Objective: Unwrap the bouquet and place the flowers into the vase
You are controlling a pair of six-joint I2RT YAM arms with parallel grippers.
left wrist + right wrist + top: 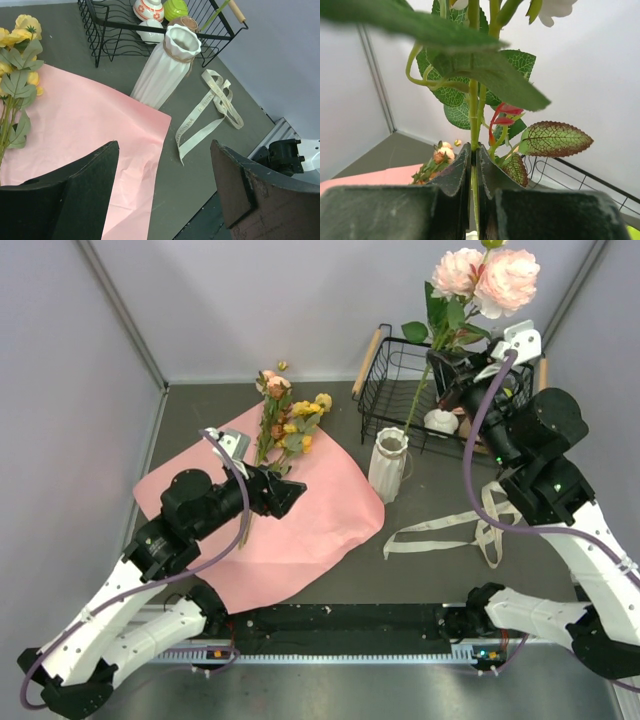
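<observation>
The unwrapping looks done from where I stand: the pink paper sheet (pixel 290 530) lies flat on the table and the beige ribbon (pixel 440 532) is in loose loops off to its right. The filling has barely started. The vase (pixel 389 462) stands upright at the paper's right edge, its mouth empty. The right gripper (pixel 474 152) is clamped on the stem of 1 peach-pink rose spray (pixel 485 280), held high and to the right of the vase, with the stem's foot hanging near the rim but not in it. The other flowers (pixel 285 420), yellow and peach, lie on the far part of the sheet. The left gripper (pixel 288 494) hovers over the paper with its jaws wide, holding nothing. So I would say 1 spray is on its way and the rest have yet to be picked up. Room is tight around the vase: the black wire basket (pixel 375 380) with its small bowls (pixel 440 422) sits just behind it, so the stem has little space to swing on that side. The front and right are open apart from the ribbon.
</observation>
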